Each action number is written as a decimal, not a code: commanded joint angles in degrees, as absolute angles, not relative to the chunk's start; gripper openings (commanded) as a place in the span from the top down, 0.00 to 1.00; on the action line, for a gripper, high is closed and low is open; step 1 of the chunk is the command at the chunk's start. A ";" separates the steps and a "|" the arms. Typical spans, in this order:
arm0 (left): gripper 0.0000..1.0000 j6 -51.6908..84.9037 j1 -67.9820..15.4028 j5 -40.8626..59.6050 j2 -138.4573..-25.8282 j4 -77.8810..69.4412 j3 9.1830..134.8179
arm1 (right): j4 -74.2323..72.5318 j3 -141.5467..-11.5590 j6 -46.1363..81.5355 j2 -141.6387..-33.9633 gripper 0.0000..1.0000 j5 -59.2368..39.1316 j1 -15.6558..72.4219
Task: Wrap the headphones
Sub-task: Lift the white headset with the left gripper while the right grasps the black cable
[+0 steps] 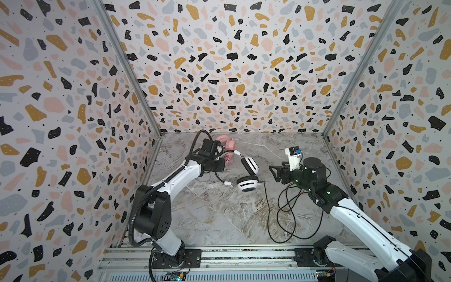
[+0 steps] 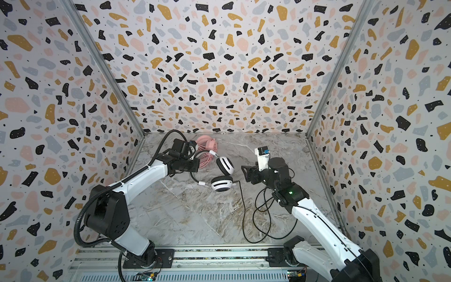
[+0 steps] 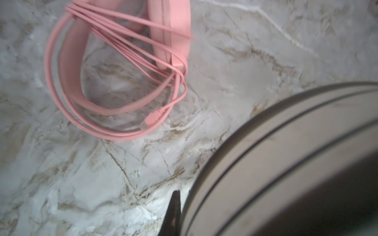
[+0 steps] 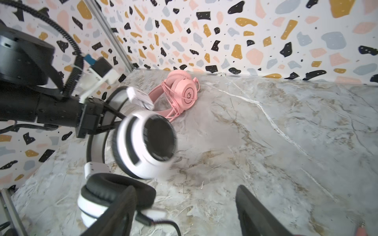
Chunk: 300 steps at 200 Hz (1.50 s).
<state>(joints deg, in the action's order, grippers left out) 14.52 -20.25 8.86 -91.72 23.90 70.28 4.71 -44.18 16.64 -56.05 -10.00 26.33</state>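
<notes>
Two headsets on my table (image 1: 219,214), pink headset (image 4: 184,92) cable-wound at the back, half hidden by left arm (image 1: 175,175), white-and-black headset (image 1: 247,184) pinched at its band by left gripper (image 4: 116,120), right gripper (image 1: 273,173) gaping beside it, black cable (image 1: 268,214) sprawled loose.

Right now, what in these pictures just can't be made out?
Left end effector: its tips vanish behind an ear cup of the white-and-black headset in the right wrist view; the left wrist view is blurred there.
Black cable: its far end is lost under the right arm in both top views.
Pink headset: partly covered by the left arm in both top views.
</notes>
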 commanded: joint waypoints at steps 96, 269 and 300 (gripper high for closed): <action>1.00 21.57 -13.71 21.62 -85.46 13.19 69.81 | -15.22 -25.71 19.85 -67.76 0.21 -22.60 32.80; 1.00 39.03 -9.89 26.55 -85.15 4.02 76.90 | -39.92 -19.26 29.36 -81.46 0.56 -15.49 42.36; 1.00 41.28 -9.81 24.15 -85.80 4.11 78.50 | -32.78 -20.95 29.36 -79.85 0.91 -10.70 43.21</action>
